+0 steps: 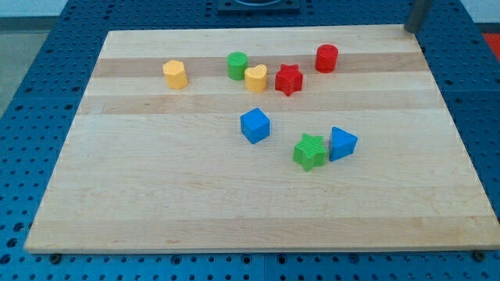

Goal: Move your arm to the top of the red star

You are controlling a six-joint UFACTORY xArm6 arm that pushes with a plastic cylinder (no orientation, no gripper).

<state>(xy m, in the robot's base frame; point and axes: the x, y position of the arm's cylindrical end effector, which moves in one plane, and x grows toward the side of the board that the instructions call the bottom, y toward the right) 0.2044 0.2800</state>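
Note:
The red star point(288, 79) lies on the wooden board point(156, 195) in the upper middle, with a yellow heart point(255, 78) just to its left. A red cylinder point(326, 58) stands up and to its right. My rod shows only at the view's top right corner, and its tip point(408, 30) sits by the board's far right corner, well to the upper right of the red star and clear of all blocks.
A green cylinder point(237, 65) sits left of the yellow heart. A yellow hexagonal block point(176, 74) lies further left. A blue cube point(255, 125) is mid-board. A green star point(310, 151) touches a blue triangle point(341, 144).

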